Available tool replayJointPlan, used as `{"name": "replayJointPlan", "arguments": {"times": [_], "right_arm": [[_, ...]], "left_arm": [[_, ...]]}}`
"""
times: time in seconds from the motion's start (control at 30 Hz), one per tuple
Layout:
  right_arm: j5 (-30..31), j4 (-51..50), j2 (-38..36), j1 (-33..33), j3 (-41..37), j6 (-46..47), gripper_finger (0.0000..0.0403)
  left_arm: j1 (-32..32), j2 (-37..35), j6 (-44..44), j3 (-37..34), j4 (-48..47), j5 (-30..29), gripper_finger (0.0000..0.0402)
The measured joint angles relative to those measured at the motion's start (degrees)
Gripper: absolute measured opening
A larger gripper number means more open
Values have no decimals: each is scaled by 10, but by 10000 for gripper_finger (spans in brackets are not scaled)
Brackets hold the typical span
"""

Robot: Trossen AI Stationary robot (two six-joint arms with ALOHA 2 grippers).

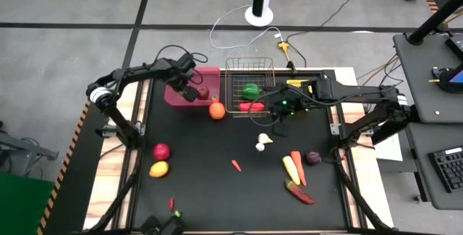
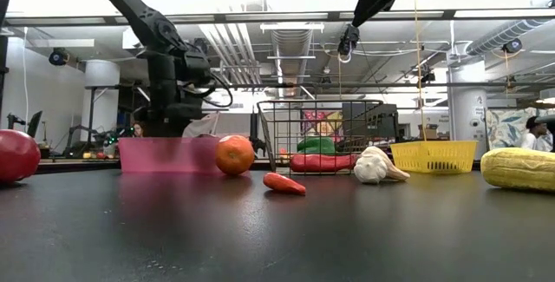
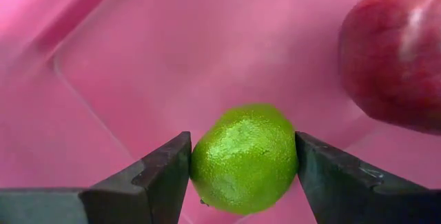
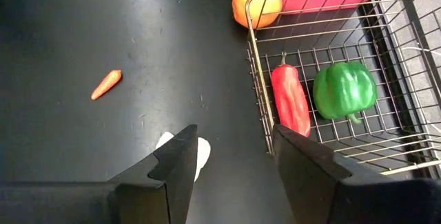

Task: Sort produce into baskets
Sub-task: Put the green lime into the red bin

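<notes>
My left gripper (image 1: 189, 94) is down in the pink bin (image 1: 177, 94), shut on a green lime (image 3: 242, 156). A red apple (image 3: 396, 52) lies in the bin beside it. My right gripper (image 4: 231, 162) is open and empty, raised over the table by the near side of the wire basket (image 1: 249, 76), above the white garlic (image 4: 200, 151). The basket holds a green pepper (image 4: 344, 89) and a red chilli (image 4: 291, 100). An orange (image 1: 216, 110) lies on the table between the pink bin and the basket. The yellow bin (image 2: 434, 154) is largely hidden under my right arm in the high view. My left gripper pinches the lime between its two fingers, one on each opposite side (image 3: 201, 163). The fingers come from above, pointing down into the pink bin. Whether the lime rests on the bin's floor or hangs just above it, I cannot tell.
Loose on the black table: a red apple (image 1: 161, 151), a lemon (image 1: 158, 168), a small carrot (image 1: 236, 165), corn (image 1: 290, 168), a carrot (image 1: 297, 166), a purple onion (image 1: 313, 157), a long red chilli (image 1: 299, 191) and a small chilli (image 1: 171, 204).
</notes>
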Motion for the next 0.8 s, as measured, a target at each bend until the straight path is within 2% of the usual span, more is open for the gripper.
{"name": "replayJointPlan", "arguments": {"times": [0.5,0.8], "right_arm": [[0,0,0,0,0,-2,178],[0,0,0,0,0,-5,178]], "left_arm": [[0,11,2,0,14,-10,232],[0,11,4,0,13,-10,258]]}}
